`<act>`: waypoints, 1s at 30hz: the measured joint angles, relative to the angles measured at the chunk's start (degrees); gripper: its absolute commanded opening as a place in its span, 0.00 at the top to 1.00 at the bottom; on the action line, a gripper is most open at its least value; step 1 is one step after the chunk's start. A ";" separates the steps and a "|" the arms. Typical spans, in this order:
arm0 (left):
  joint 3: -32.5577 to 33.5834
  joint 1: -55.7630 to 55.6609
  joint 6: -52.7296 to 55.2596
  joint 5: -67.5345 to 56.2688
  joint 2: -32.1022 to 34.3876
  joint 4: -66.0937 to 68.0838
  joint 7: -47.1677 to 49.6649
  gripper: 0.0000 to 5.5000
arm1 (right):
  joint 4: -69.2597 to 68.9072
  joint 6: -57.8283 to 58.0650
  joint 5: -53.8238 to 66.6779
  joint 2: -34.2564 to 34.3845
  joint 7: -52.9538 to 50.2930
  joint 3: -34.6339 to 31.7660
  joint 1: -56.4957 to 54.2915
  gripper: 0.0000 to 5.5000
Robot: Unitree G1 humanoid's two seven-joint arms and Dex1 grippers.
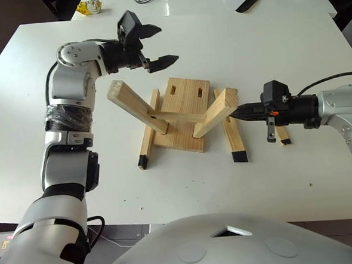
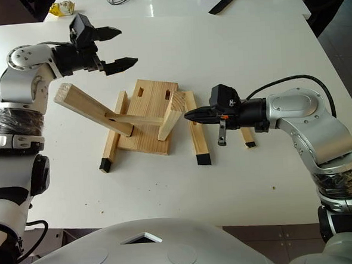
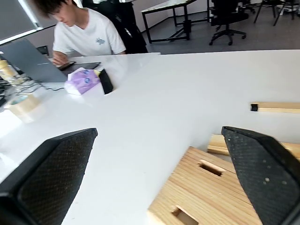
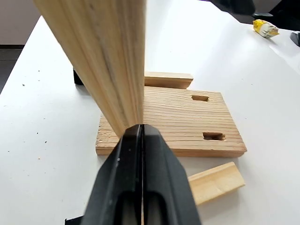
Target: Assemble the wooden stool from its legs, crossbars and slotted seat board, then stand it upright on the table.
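Though speck-dotted, white table (image 1: 248, 50), office chairs (image 3: 227, 18).

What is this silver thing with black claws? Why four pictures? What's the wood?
It is a robot with two arms. Two pictures come from cameras in its head, looking down on the white table; the other two come from a camera on each wrist. On the table lies a seat board with two slots. Standing up from it are two legs joined by a crossbar. Loose legs with black feet lie beside the board. The left fingers hang open over the table, holding nothing. The right fingers are shut, their tips at one joined leg.
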 measured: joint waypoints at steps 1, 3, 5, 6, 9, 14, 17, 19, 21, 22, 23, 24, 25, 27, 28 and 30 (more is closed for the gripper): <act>1.74 0.95 0.33 0.04 1.24 -1.81 1.91 0.10 | -0.17 -0.02 0.03 -0.56 -0.68 -2.24 1.55 1.00; 5.83 4.05 1.39 -0.17 3.74 -6.32 5.49 0.10 | -0.62 0.61 0.67 -0.80 -2.69 -6.74 4.10 1.00; 10.13 9.14 3.28 -0.82 5.85 -12.44 8.25 0.10 | -2.33 2.20 1.80 -0.13 -6.07 -11.49 6.20 1.00; 12.40 12.32 4.58 -1.90 6.40 -16.04 9.61 0.10 | -4.00 3.12 3.25 0.98 -8.45 -13.99 7.14 1.00; 16.73 18.96 8.14 -4.40 6.65 -23.77 12.79 0.10 | -8.79 5.80 9.37 6.75 -16.89 -19.08 7.43 1.00; 17.02 18.92 10.63 -6.58 4.85 -26.90 16.50 0.10 | -14.44 8.07 26.05 13.40 -27.65 -19.48 -2.86 1.00; 16.15 18.04 11.34 -7.12 3.55 -27.18 17.51 0.10 | -15.37 8.44 32.19 15.67 -32.43 -16.52 -7.95 1.00; 15.78 17.76 11.39 -7.27 3.47 -26.95 17.52 0.10 | -15.77 8.50 35.82 16.70 -35.04 -15.10 -10.01 1.00; 15.70 17.67 11.34 -7.25 3.48 -26.25 17.54 0.10 | -16.26 8.60 37.95 17.57 -36.61 -12.97 -10.39 1.00; 15.61 17.67 11.33 -7.21 3.48 -26.03 17.61 0.10 | -16.42 8.86 38.12 17.69 -36.71 -10.87 -10.00 1.00; 15.47 17.68 11.29 -7.20 3.47 -26.05 17.74 0.10 | -16.54 9.18 36.94 17.66 -35.96 -8.09 -8.72 1.00; 15.25 17.71 11.26 -7.08 3.45 -26.10 17.82 0.10 | -16.57 9.36 34.48 17.24 -34.74 -5.01 -6.40 1.00; 14.88 17.90 11.19 -6.96 3.44 -26.16 17.89 0.10 | -16.32 8.80 30.24 16.23 -33.02 -1.17 -2.59 1.00; 14.01 18.35 11.00 -6.83 3.38 -26.37 17.92 0.10 | -16.69 3.98 24.98 14.65 -30.21 1.01 -0.26 1.00; 13.47 18.38 10.84 -6.83 3.33 -26.67 17.91 0.10 | -16.72 2.35 23.61 14.64 -29.52 1.41 0.57 1.00; 13.04 18.98 10.78 -6.82 3.26 -27.75 18.07 0.10 | -16.73 0.93 23.20 14.88 -29.51 1.29 1.65 1.00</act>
